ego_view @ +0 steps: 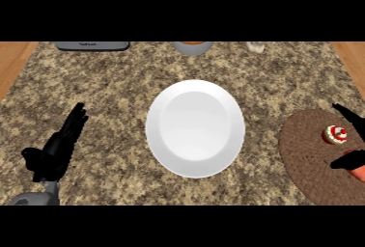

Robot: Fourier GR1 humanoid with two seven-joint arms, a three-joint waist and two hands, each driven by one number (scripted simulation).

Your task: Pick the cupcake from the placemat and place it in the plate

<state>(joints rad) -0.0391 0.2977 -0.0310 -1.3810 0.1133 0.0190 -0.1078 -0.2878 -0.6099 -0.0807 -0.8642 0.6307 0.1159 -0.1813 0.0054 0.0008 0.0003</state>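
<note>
Fingers [347, 115] either side of red-and-white cupcake [335, 135], perhaps untouched, on placemat [314, 164].

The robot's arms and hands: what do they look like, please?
The left hand is matte black with slim, segmented fingers, joined to a rounded grey forearm at the lower edge. Of the right hand only black fingers and a thumb show at the right edge. No cables are visible.

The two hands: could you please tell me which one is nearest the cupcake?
The right hand, at the placemat's edge beside the cupcake.
</note>
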